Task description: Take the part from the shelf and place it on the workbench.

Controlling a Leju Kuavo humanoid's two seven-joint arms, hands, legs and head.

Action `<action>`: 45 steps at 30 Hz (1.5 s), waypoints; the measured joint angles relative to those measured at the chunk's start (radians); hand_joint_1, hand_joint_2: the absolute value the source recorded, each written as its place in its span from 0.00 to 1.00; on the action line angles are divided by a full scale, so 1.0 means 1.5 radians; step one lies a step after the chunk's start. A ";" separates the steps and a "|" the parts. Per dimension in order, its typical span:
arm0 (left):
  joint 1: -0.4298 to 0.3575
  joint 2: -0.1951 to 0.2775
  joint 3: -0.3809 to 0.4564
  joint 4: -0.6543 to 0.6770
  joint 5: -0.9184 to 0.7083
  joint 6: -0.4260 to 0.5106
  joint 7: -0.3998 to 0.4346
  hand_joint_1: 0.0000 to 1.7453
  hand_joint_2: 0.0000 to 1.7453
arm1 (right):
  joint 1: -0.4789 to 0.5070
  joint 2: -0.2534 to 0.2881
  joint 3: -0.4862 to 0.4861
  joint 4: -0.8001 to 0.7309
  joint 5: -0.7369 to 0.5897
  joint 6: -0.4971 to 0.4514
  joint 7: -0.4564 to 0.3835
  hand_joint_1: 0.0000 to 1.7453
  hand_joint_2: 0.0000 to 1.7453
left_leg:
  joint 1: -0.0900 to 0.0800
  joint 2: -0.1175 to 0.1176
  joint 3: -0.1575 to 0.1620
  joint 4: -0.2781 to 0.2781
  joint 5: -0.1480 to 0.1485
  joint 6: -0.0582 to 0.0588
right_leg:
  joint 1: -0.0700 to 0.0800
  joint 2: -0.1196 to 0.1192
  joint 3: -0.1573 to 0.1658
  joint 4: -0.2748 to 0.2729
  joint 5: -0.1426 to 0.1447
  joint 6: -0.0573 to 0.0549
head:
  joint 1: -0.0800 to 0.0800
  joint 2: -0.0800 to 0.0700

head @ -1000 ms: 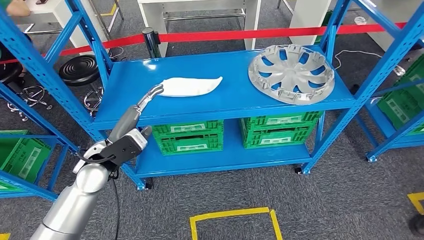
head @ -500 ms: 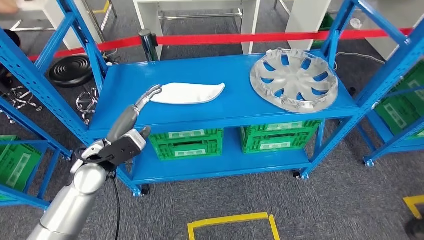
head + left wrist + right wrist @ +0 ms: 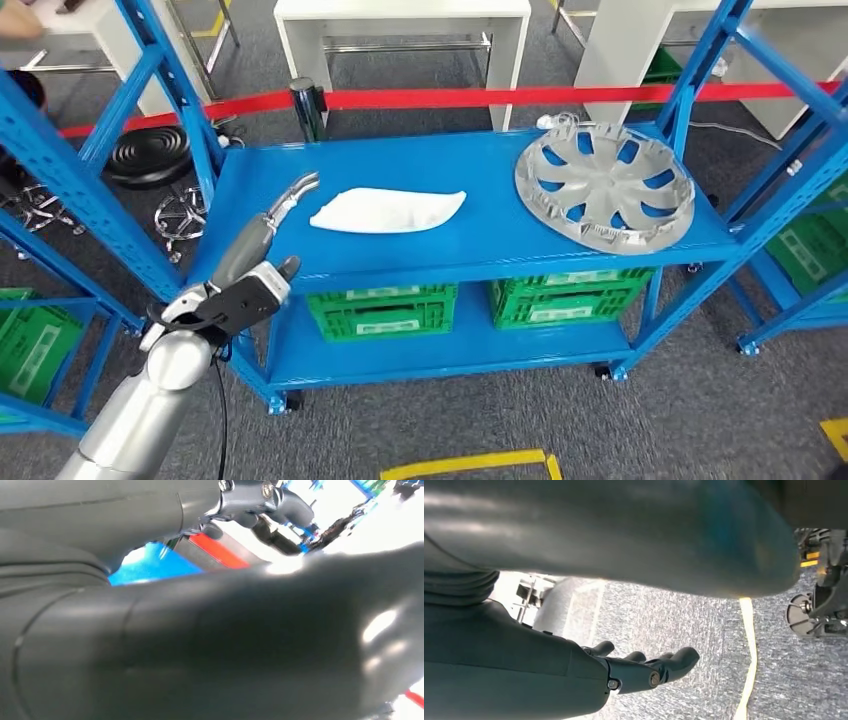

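Observation:
A white, leaf-shaped part [image 3: 388, 210] lies flat on the top level of the blue shelf [image 3: 440, 160]. To its right on that level lies a silver wheel cover [image 3: 603, 185]. My left hand [image 3: 262, 235] reaches over the shelf's front left corner with its fingers [image 3: 298, 188] stretched out and nothing in them. The tips are just behind the white part's left end, a small gap apart. In the left wrist view the fingers [image 3: 265, 500] point past the blue shelf [image 3: 150, 565]. My right hand [image 3: 644, 672] hangs over the grey floor, fingers out and empty.
Green crates [image 3: 378, 310] [image 3: 565, 295] sit on the lower level. Red barrier tape [image 3: 500, 97] and a black post [image 3: 308, 105] run behind the shelf, with white tables [image 3: 400, 20] beyond. Blue racks flank both sides. Black stools [image 3: 150, 150] stand at left. Yellow floor tape [image 3: 470, 465] marks the floor in front.
The whole picture has shifted as the camera moved, so the shelf sits lower and further right. My left hand stays stretched toward the white part's left end, its tips now slightly behind it.

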 joint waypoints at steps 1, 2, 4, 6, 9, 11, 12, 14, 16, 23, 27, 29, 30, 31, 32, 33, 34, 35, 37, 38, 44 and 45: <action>0.000 0.000 0.000 0.001 0.000 0.000 -0.001 0.00 0.00 | 0.001 -0.001 0.000 0.000 0.000 0.000 0.000 0.00 0.00 | -0.001 0.000 0.011 0.001 -0.009 -0.006 | 0.003 -0.001 0.014 -0.046 0.029 -0.009 | 0.000 0.000; -0.001 0.001 0.000 0.001 0.001 0.001 -0.001 0.00 0.00 | 0.001 -0.001 0.000 0.000 0.001 0.000 -0.001 0.00 0.00 | -0.001 0.001 0.015 0.004 -0.014 -0.012 | 0.005 -0.002 0.025 -0.071 0.040 -0.017 | -0.001 0.000; -0.004 0.002 -0.001 0.001 0.001 0.001 -0.002 0.00 0.00 | 0.000 -0.002 0.000 0.000 0.001 0.000 -0.001 0.00 0.00 | -0.001 0.001 0.005 0.041 -0.023 -0.025 | 0.004 -0.002 0.048 -0.099 0.042 -0.032 | -0.003 0.000; -0.005 0.003 -0.001 0.002 0.001 0.001 -0.002 0.00 0.00 | -0.001 -0.003 0.000 0.000 0.001 0.000 -0.001 0.00 0.00 | 0.002 0.001 -0.044 0.118 -0.041 -0.031 | 0.001 -0.001 0.062 -0.102 0.033 -0.035 | -0.006 0.000; -0.001 0.004 -0.002 0.006 0.001 0.001 -0.002 0.00 0.00 | -0.001 -0.003 0.000 0.000 0.001 0.003 -0.002 0.00 0.00 | 0.009 0.001 -0.108 0.181 -0.064 -0.040 | -0.003 0.001 0.081 -0.102 0.016 -0.032 | -0.006 0.000; 0.000 0.005 -0.002 0.008 0.001 0.002 -0.002 0.00 0.00 | -0.001 -0.003 0.000 0.000 0.002 0.006 -0.004 0.00 0.00 | 0.013 0.001 -0.103 0.126 -0.017 -0.044 | -0.007 0.002 0.100 -0.102 0.002 -0.026 | -0.006 0.000; 0.000 0.006 -0.003 0.009 0.001 0.002 -0.002 0.00 0.00 | 0.000 -0.003 0.000 0.000 0.002 0.006 -0.005 0.00 0.00 | 0.015 0.001 -0.093 0.082 0.020 -0.045 | -0.008 0.003 0.107 -0.102 -0.005 -0.023 | -0.007 0.000; -0.001 0.009 -0.004 0.011 0.001 0.002 -0.002 0.00 0.00 | -0.002 -0.003 0.000 0.000 0.003 0.007 -0.007 0.00 0.00 | 0.015 0.001 -0.079 0.020 0.057 -0.042 | -0.009 0.003 0.116 -0.102 -0.016 -0.014 | -0.008 0.000; -0.002 0.010 -0.006 0.012 0.001 0.002 -0.003 0.00 0.00 | -0.004 -0.003 0.000 0.000 0.005 0.007 -0.009 0.00 0.00 | 0.012 0.001 -0.077 0.008 0.054 -0.030 | -0.008 0.003 0.120 -0.102 -0.020 -0.003 | -0.009 0.000; -0.011 0.010 -0.011 0.013 0.000 0.003 -0.004 0.00 0.00 | -0.005 -0.003 0.000 0.000 0.008 0.007 -0.011 0.00 0.00 | 0.008 -0.001 -0.039 0.003 0.030 0.002 | -0.004 -0.001 0.013 0.070 -0.074 0.008 | -0.005 0.000; -0.012 0.010 -0.013 0.016 0.000 0.004 -0.004 0.00 0.00 | -0.001 -0.003 0.000 0.000 0.009 0.007 -0.011 0.00 0.00 | 0.000 -0.002 -0.005 0.003 0.003 0.004 | 0.007 -0.001 -0.004 0.005 0.000 -0.010 | -0.004 0.000; -0.013 0.010 -0.015 0.017 0.000 0.004 -0.004 0.00 0.00 | -0.001 -0.004 0.000 0.000 0.009 0.006 -0.011 0.00 0.00 | -0.004 -0.003 0.008 0.004 -0.010 0.001 | 0.016 -0.001 0.014 -0.065 0.043 -0.024 | -0.004 0.000; -0.013 0.010 -0.016 0.017 0.000 0.004 -0.004 0.00 0.00 | -0.001 -0.004 0.000 0.000 0.009 0.006 -0.011 0.00 0.00 | -0.005 -0.003 0.011 0.002 -0.015 -0.002 | 0.019 -0.001 0.019 -0.082 0.051 -0.029 | -0.004 0.000; -0.014 0.010 -0.018 0.017 0.001 0.005 -0.004 0.00 0.00 | -0.002 -0.004 0.000 0.000 0.010 0.006 -0.011 0.00 0.00 | -0.006 -0.003 0.014 0.003 -0.016 -0.006 | 0.020 -0.001 0.023 -0.088 0.047 -0.031 | -0.004 0.000; -0.014 0.010 -0.018 0.017 0.001 0.005 -0.004 0.00 0.00 | -0.003 -0.004 0.000 0.000 0.010 0.006 -0.011 0.00 0.00 | -0.006 -0.003 0.018 0.003 -0.017 -0.010 | 0.018 -0.001 0.030 -0.094 0.046 -0.032 | -0.003 0.000; -0.015 0.010 -0.019 0.016 0.001 0.005 -0.004 0.00 0.00 | -0.002 -0.004 0.000 0.000 0.010 0.006 -0.011 0.00 0.00 | -0.006 -0.003 0.020 0.007 -0.018 -0.014 | 0.016 -0.001 0.038 -0.099 0.047 -0.034 | -0.003 0.000; -0.017 0.010 -0.019 0.016 0.001 0.005 -0.004 0.00 0.00 | -0.002 -0.004 0.000 0.000 0.010 0.006 -0.011 0.00 0.00 | -0.006 -0.002 0.017 0.022 -0.019 -0.018 | 0.013 -0.001 0.047 -0.103 0.045 -0.038 | -0.004 0.000; -0.018 0.010 -0.020 0.016 0.001 0.006 -0.004 0.00 0.00 | -0.001 -0.004 0.000 0.000 0.010 0.006 -0.011 0.00 0.00 | -0.005 -0.002 0.004 0.047 -0.024 -0.022 | 0.011 -0.001 0.055 -0.106 0.042 -0.040 | -0.005 0.000; -0.020 0.010 -0.022 0.016 0.001 0.003 -0.004 0.00 0.00 | -0.002 -0.003 0.000 0.000 0.011 0.006 -0.011 0.00 0.00 | 0.000 -0.001 -0.047 0.124 -0.049 -0.030 | 0.008 -0.001 0.066 -0.107 0.034 -0.042 | -0.007 0.000; -0.019 0.010 -0.024 0.016 0.004 -0.002 -0.003 0.00 0.00 | -0.002 -0.003 0.000 0.000 0.011 0.006 -0.011 0.00 0.00 | 0.002 -0.001 -0.075 0.159 -0.064 -0.034 | 0.007 0.000 0.071 -0.107 0.029 -0.042 | -0.007 0.000; -0.007 0.010 -0.049 0.000 0.047 -0.073 -0.003 0.00 0.00 | -0.002 -0.003 -0.001 0.000 0.015 0.005 -0.008 0.00 0.00 | 0.013 0.001 -0.083 0.038 0.045 -0.041 | -0.001 0.003 0.117 -0.104 -0.010 -0.025 | -0.009 0.000; -0.003 0.008 -0.057 -0.005 0.056 -0.087 0.001 0.00 0.00 | -0.003 -0.003 -0.001 0.000 0.016 0.005 -0.007 0.00 0.00 | 0.013 0.001 -0.078 0.017 0.059 -0.037 | 0.000 0.003 0.119 -0.102 -0.017 -0.020 | -0.009 0.000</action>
